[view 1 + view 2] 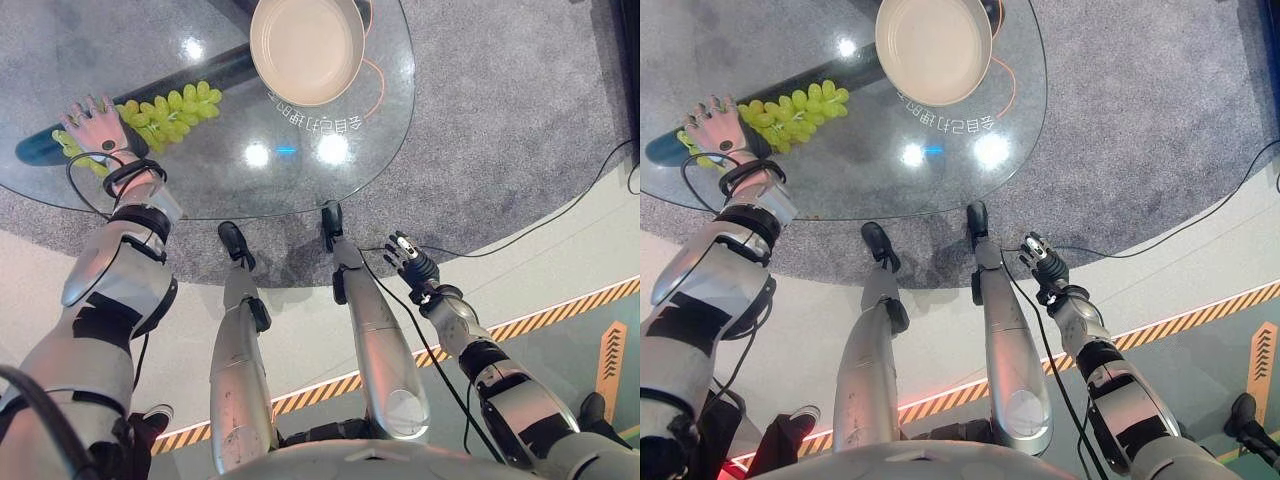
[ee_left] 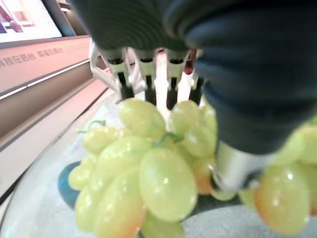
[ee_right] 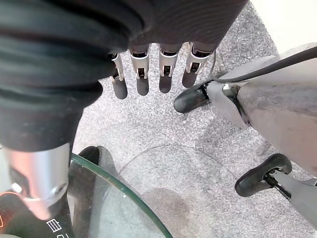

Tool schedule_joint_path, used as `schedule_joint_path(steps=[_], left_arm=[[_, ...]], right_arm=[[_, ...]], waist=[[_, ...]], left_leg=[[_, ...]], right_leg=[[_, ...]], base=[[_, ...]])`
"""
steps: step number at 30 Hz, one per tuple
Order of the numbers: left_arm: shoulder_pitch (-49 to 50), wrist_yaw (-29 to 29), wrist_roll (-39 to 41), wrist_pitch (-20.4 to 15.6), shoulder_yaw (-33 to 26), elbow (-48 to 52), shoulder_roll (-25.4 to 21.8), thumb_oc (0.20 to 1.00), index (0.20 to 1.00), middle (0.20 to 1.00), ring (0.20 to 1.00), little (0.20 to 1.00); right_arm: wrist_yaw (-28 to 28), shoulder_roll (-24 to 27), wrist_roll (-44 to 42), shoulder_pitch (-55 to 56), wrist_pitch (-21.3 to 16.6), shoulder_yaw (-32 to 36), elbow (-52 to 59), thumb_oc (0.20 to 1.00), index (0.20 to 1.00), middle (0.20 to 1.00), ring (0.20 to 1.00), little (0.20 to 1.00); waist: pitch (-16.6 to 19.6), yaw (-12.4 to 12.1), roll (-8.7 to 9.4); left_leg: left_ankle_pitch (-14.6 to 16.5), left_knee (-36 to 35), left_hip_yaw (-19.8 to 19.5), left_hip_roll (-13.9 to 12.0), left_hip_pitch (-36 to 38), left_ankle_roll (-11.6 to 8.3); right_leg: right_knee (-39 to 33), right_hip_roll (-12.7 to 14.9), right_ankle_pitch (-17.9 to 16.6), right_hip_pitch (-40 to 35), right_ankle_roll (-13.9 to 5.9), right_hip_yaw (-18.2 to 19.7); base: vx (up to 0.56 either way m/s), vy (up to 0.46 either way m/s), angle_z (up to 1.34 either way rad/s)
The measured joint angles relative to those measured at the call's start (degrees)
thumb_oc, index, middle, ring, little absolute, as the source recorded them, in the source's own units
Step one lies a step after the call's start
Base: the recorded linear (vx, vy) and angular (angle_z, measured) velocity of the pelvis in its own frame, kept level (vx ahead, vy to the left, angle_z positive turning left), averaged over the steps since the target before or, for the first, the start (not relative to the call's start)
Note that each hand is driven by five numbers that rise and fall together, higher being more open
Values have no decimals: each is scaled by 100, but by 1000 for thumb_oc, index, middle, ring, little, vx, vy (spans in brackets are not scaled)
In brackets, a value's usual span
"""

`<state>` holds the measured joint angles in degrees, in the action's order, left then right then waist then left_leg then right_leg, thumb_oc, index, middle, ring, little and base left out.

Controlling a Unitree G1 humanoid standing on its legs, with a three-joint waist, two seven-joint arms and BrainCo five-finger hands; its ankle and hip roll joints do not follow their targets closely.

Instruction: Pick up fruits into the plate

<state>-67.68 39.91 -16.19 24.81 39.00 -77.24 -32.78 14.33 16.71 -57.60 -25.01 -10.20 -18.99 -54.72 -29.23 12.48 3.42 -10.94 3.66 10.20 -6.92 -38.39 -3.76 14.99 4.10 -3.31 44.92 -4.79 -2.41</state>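
Fingers (image 1: 88, 110) of left hand (image 1: 98, 131) spread straight over grapes (image 1: 170, 108), not yet curled round bunch. Grapes lie on glass table (image 1: 230, 165), under and just past fingertips, plate (image 1: 306, 48) well apart to right. Judgement: lower palm onto thick middle of bunch, curl under stem side, lift slow; loose berries may drop. Right hand (image 1: 412, 262) hangs relaxed, empty, below table edge.

Between the grapes (image 1: 165, 110) and the plate (image 1: 306, 47) we see open glass on the bench (image 1: 230, 170), a free path. Our left robot hand (image 1: 97, 127) lies over the bunch; the right robot hand (image 1: 412, 262) hangs off the bench edge.
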Motion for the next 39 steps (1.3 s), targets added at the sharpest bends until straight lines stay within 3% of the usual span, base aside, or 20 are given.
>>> schedule_joint_path(steps=[21, 30, 39], left_arm=[[-86, -331, 7, -30, 55, 176, -87, 200, 200, 200, 200, 200], [234, -669, 337, -688, 51, 827, -115, 200, 200, 200, 200, 200], [1088, -1261, 366, -1276, -76, 1881, -627, 200, 200, 200, 200, 200]], right_arm=[[-18, 0, -91, 26, -47, 0, 202, 1000, 1000, 1000, 1000, 1000], [-55, 1, -70, 136, -118, -15, 396, 1000, 1000, 1000, 1000, 1000], [-126, 14, 37, 442, -217, 68, 794, 1000, 1000, 1000, 1000, 1000]], waist=[[0, -8, 0], [-5, -149, -9], [-80, -325, -150]], left_leg=[[-5, 7, -47, 4, 3, 3], [-9, -31, -104, 6, 567, 3], [-130, -467, -129, 23, 1686, -22]], right_leg=[[12, 6, -11, -15, 16, -19], [-1, 17, 22, -610, 40, -99], [-333, 6, 35, -1725, 64, -194]], base=[[0, 0, 0], [9, 26, 3], [55, 58, 4]])
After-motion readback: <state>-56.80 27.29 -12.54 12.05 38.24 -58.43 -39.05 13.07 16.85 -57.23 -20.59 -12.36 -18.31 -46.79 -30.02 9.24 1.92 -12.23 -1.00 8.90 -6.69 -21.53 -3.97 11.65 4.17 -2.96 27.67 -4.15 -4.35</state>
